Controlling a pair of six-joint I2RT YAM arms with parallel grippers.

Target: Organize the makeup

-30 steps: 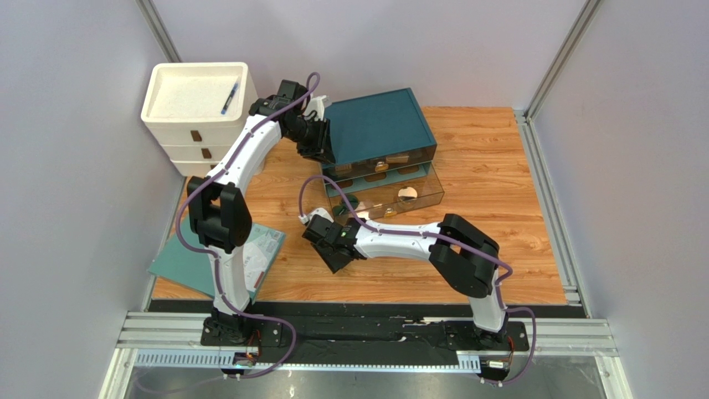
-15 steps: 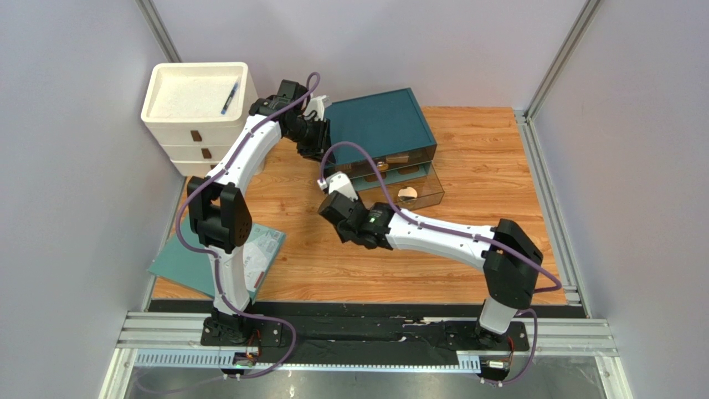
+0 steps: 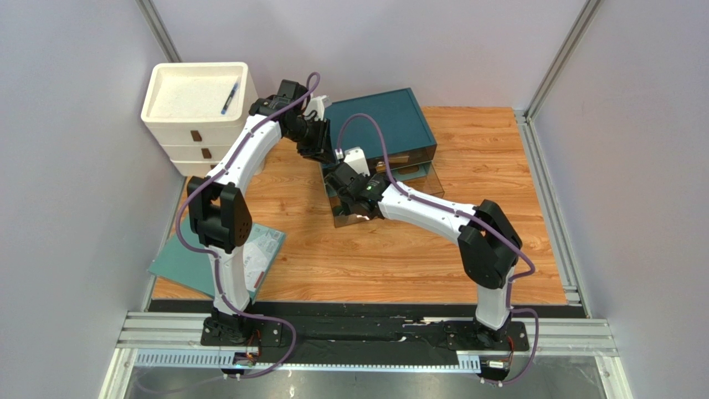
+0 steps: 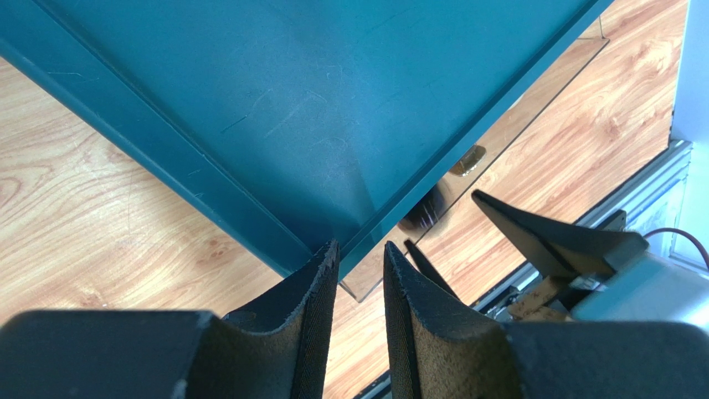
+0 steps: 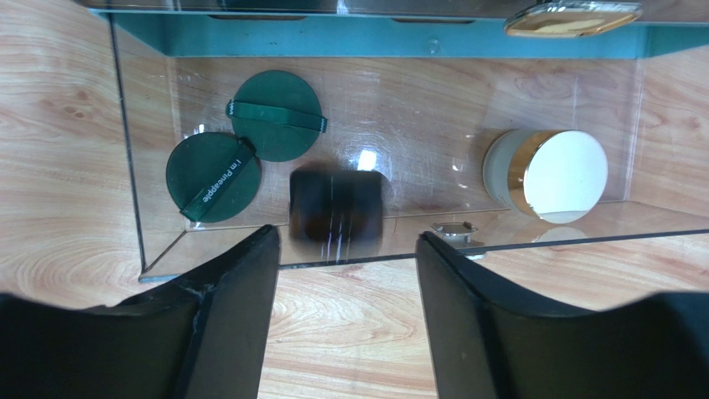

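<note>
The teal organizer stands at the back with its clear lower drawer pulled out. My right gripper hangs open just in front of that drawer. A blurred black jar is falling into the drawer, past the fingertips and free of them. Beside it lie two dark green discs and a gold-rimmed white jar. A gold handle shows on the drawer above. My left gripper is at the organizer's front left corner with its fingers close together.
A white drawer unit with a blue pen on top stands at the back left. A teal booklet lies at the near left, beside the left arm's base. Grey walls close in both sides.
My right arm has swung from the near middle of the table up to the open drawer, and its jaws have widened. The left arm has stayed at the organizer's corner.
</note>
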